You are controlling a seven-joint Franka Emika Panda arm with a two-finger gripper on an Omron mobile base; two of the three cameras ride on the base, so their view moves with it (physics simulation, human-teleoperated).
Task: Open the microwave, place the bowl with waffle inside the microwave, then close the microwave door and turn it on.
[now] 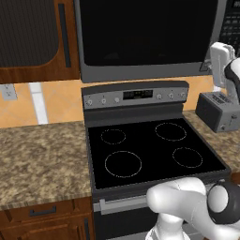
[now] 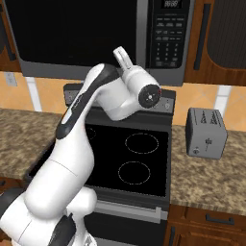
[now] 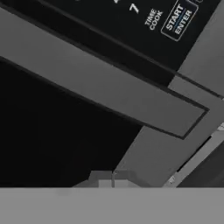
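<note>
Microwave (image 2: 96, 38): dark grey, black glass door (image 1: 145, 33) closed; pincer (image 3: 113, 179) clenched, grasping nothing.

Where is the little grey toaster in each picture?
Left base view: the toaster sits at the right edge, on the counter right of the stove, partly behind the robot's arm.
Right base view: the toaster stands on the counter right of the stove.
Hand view: I don't see it; this one looks close at the microwave.
Shared landmark: the black stove beside the toaster.
</note>
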